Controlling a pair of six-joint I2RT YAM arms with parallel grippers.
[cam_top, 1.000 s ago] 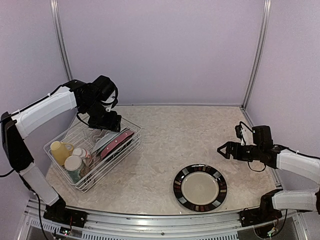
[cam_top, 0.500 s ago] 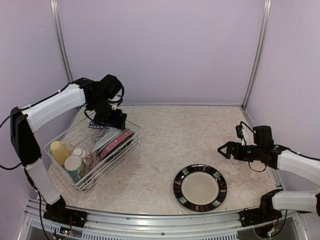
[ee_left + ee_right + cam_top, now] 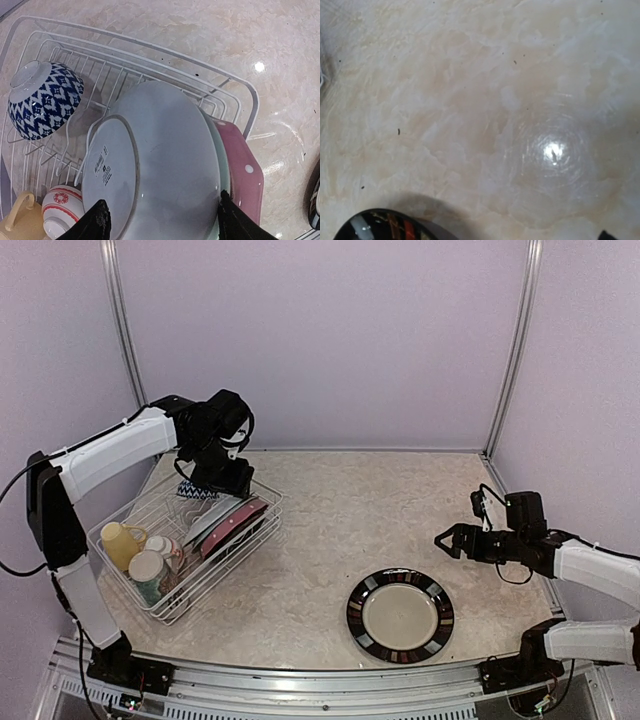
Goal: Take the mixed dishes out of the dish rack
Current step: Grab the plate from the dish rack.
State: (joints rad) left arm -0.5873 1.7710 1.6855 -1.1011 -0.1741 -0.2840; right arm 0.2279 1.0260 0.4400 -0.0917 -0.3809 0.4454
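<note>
While the tabletop bore the dish rack at its left, dishes sat inside it: a white plate leaning on a pink plate, a blue patterned bowl beside them. The left pincer hovered spread over the white plate; the right pincer hung spread, empty. Closing on that slick tilted rim could slip, dragging neighbours or knocking the bowl.
</note>
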